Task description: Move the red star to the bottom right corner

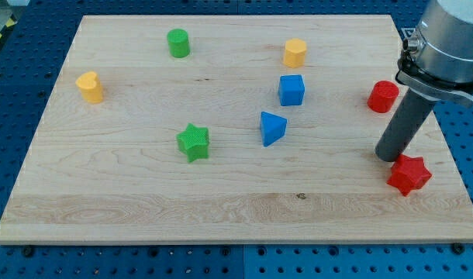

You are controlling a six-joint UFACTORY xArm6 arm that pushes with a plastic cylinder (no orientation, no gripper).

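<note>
The red star (409, 173) lies on the wooden board (143, 201) near the view's right edge, in the lower right part. My tip (390, 157) stands just to the upper left of the star, touching or almost touching it. The dark rod rises from there to the arm's grey body at the view's top right.
A red cylinder (383, 96) sits above the tip. A blue triangle (272, 128) and blue cube (291, 90) are mid-board. A green star (194, 142), green cylinder (178, 43), yellow heart (90, 87) and yellow hexagon (295, 53) lie further left and up.
</note>
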